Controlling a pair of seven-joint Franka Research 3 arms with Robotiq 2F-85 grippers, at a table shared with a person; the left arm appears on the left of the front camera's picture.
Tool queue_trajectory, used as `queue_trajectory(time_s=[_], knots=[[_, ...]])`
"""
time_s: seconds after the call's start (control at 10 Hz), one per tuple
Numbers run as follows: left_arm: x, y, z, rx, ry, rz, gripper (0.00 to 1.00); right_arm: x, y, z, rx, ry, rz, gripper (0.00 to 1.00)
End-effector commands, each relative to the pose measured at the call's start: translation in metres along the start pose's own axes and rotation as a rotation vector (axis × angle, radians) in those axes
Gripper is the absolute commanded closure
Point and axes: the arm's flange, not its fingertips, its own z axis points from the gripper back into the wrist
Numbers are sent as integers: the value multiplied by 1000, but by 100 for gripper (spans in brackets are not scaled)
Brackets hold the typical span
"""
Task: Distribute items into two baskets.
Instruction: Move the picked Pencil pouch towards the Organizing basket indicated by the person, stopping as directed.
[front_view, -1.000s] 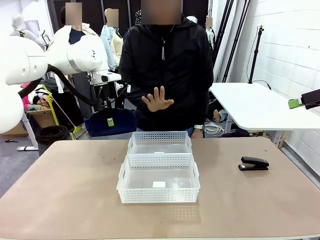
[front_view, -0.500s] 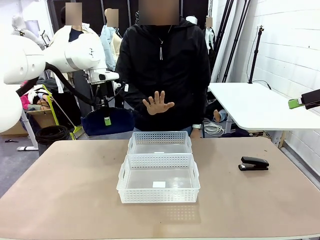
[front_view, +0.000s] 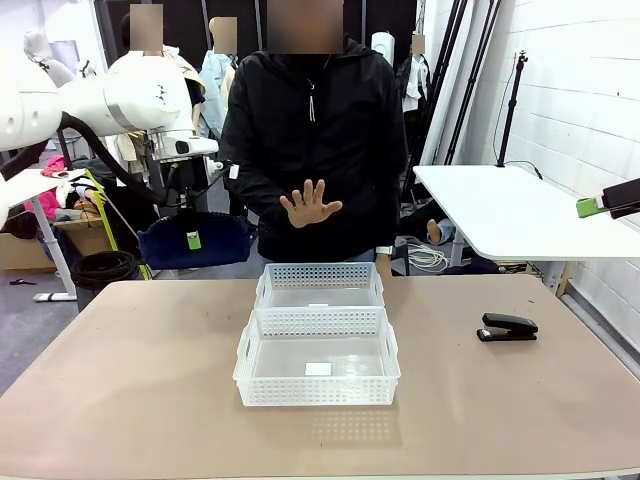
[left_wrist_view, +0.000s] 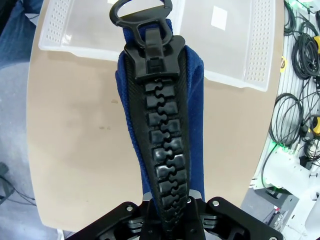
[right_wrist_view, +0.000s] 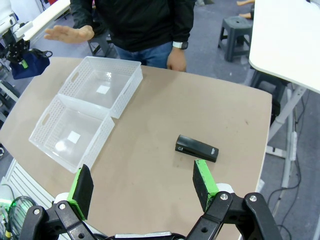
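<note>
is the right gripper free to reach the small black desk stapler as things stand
Probably yes: the right gripper is open and empty, and the small black desk stapler lies alone on bare tabletop below it, apart from the white lattice plastic baskets.

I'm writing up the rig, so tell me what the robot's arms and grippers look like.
The left arm is glossy white with rounded joints and a black cable looping beneath. The right gripper is black, its two fingers faced with bright green pads.
</note>
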Motion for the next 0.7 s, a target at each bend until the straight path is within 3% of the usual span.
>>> queue_trajectory(time_s=[0.0, 0.6], knots=[[-12, -12, -5, 15, -14, -22, 100, 0, 0, -2, 10, 0, -3, 0], [0, 0, 0, 0, 0, 0, 100, 0, 0, -2, 10, 0, -3, 0]])
